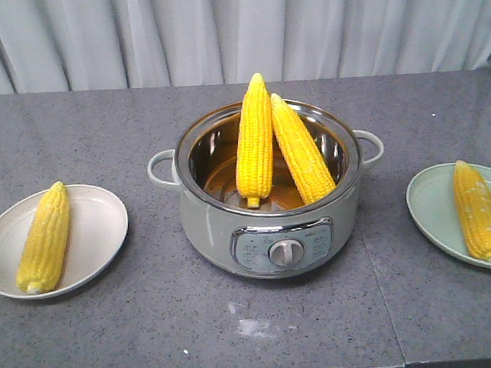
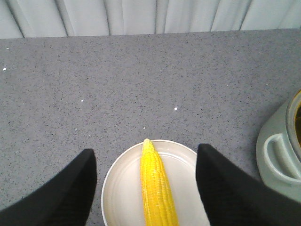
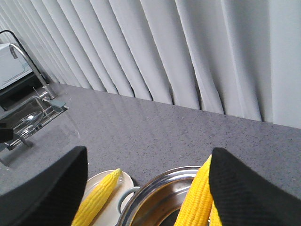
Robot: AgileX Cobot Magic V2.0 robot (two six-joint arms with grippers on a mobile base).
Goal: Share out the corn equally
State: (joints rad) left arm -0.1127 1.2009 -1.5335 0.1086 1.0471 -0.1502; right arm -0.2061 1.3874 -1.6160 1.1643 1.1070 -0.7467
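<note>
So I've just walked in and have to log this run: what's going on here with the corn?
A two-armed robot is sharing corn out of a cooker pot onto two plates. Two cobs stand leaning inside the pot. One cob lies on the white plate on its left, and a second cob lies on the green plate on its right. The left pincer is open, facing the white plate. The right pincer is open, facing the pot. Neither holds anything.

Black claw fingers [image 2: 59, 197] (matte; finely textured)
</note>
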